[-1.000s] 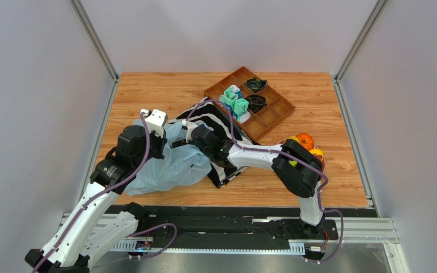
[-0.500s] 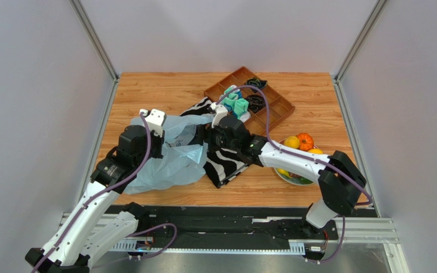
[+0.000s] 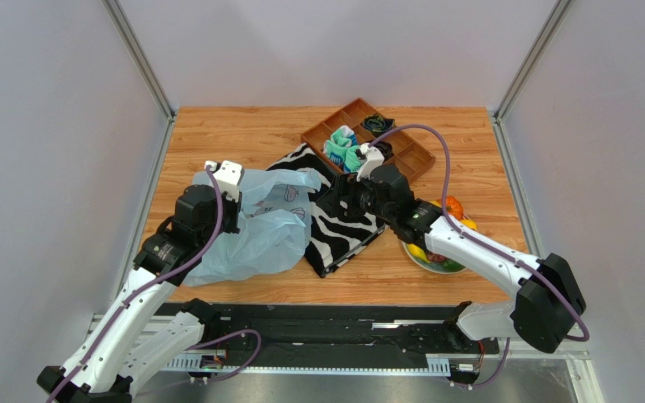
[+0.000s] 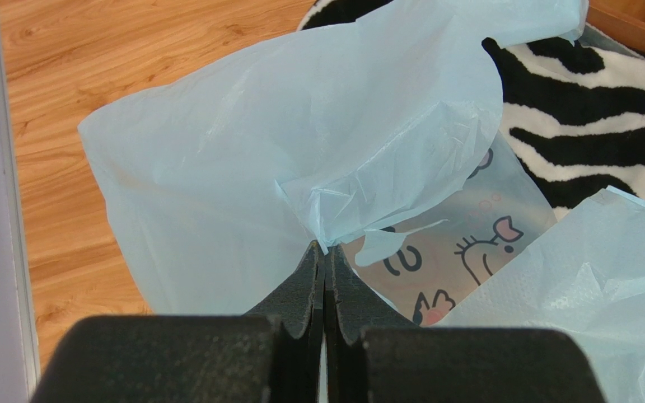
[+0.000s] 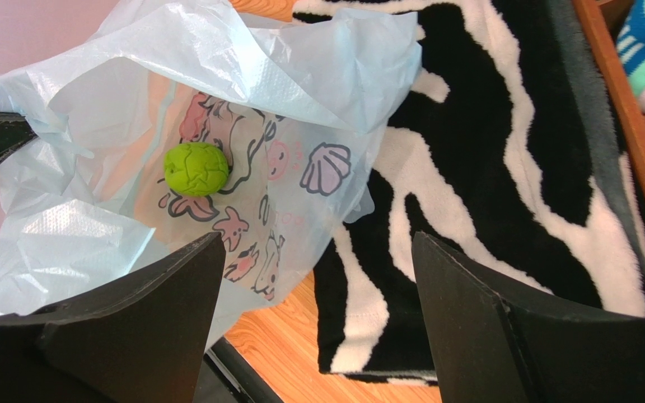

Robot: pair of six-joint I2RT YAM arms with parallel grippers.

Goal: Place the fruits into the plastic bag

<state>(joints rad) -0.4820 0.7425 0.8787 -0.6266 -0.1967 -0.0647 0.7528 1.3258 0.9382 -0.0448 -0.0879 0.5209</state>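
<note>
the top camera looks down from behind the arms over the whole table [image 3: 242, 126], while both wrist cameras hang close, facing down onto the same plastic bag [image 4: 242, 143] and zebra cloth [image 5: 486, 193].

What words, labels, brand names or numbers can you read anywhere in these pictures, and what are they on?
No readable text in any view.
plastic bag: cartoon prints only, a shell and pink animal shapes; no letters or numbers.
zebra cloth: stripes only, no label showing.
</note>
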